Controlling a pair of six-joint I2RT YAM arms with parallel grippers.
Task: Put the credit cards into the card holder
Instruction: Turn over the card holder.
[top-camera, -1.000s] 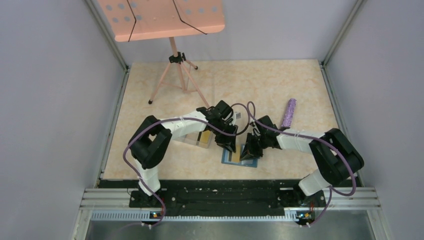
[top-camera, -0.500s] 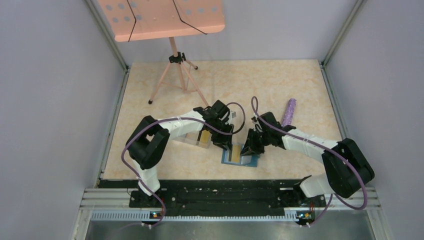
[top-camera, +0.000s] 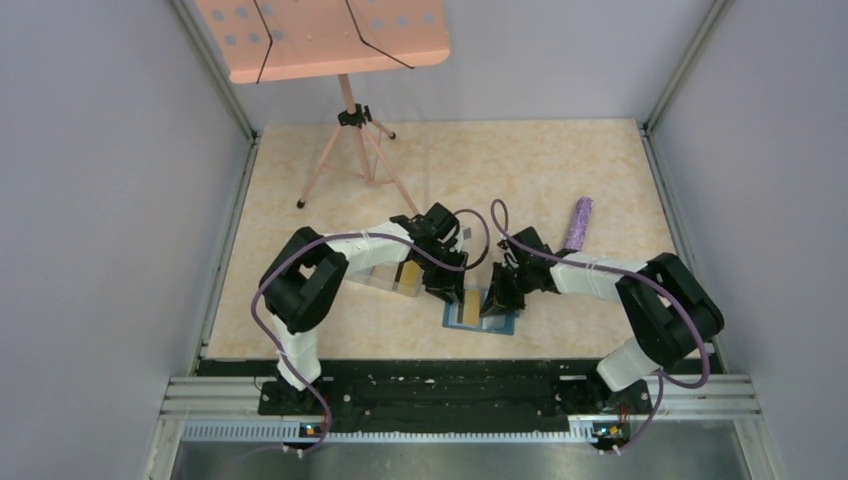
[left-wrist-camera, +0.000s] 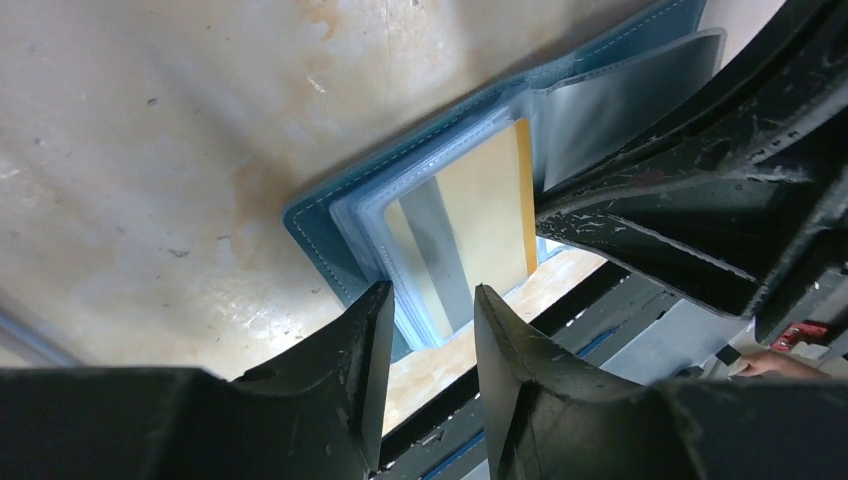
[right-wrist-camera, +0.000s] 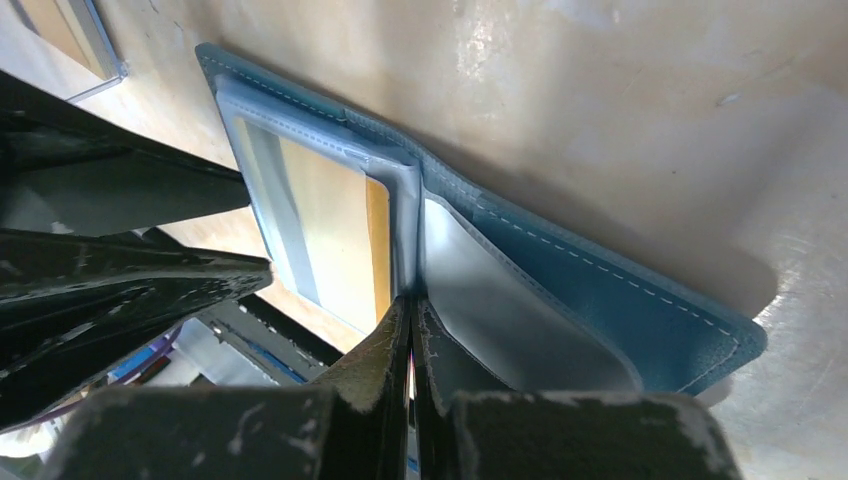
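The teal card holder (top-camera: 492, 324) lies open on the table; it also shows in the left wrist view (left-wrist-camera: 318, 230) and the right wrist view (right-wrist-camera: 620, 290). A yellow-gold credit card (left-wrist-camera: 485, 215) with a grey stripe sits inside a clear sleeve on its left half (right-wrist-camera: 335, 235). My left gripper (left-wrist-camera: 433, 295) hangs open and empty just over that half's far left corner. My right gripper (right-wrist-camera: 411, 302) is shut at the middle fold, pinching the edge of a raised clear sleeve (right-wrist-camera: 500, 300). Another yellow card (top-camera: 410, 274) lies in a clear box.
The clear plastic box (top-camera: 385, 278) stands just left of the card holder, under my left arm. A purple roll (top-camera: 578, 225) lies at the right. A pink music stand on a tripod (top-camera: 350, 150) stands at the back left.
The right arm's elbow swung out to the right and came back. Both grippers stayed at the card holder, shifting only slightly.
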